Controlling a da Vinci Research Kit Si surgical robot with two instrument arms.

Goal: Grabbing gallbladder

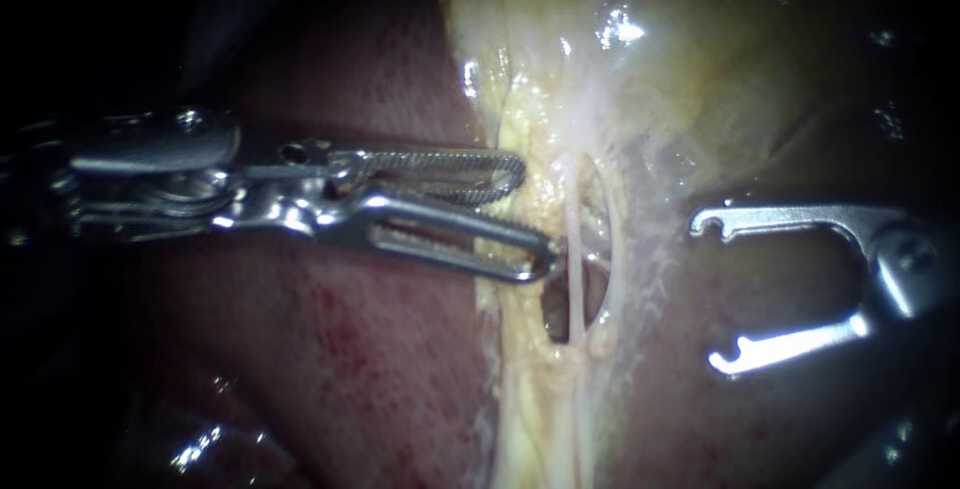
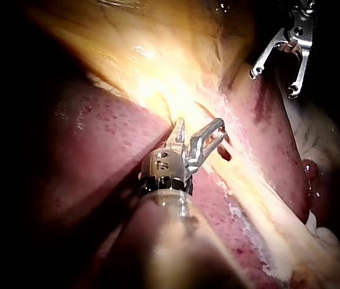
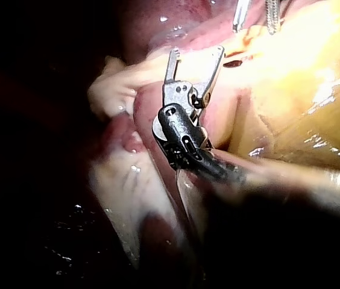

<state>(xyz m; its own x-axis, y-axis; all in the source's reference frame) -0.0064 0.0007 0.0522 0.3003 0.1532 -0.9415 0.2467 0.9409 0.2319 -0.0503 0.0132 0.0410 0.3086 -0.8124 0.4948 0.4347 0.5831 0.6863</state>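
With jaws parted and gripping nothing, my left instrument (image 1: 535, 217) is hovering just short of the one gallbladder (image 1: 700, 59) ahead of its tips and, I judge, should be taking a broad bite clear of the two thin tubes (image 1: 574, 249), my right instrument (image 1: 710, 292) sitting beyond them, jaws likewise parted and empty.

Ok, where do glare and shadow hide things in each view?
Endoscope view: glare whitens the right instrument and dots the gallbladder; the outer edges are black. Left wrist view: the tissue ahead of the left instrument is washed out and its surroundings are dark. Right wrist view: the gallbladder is overlit and the near side lies in shadow.
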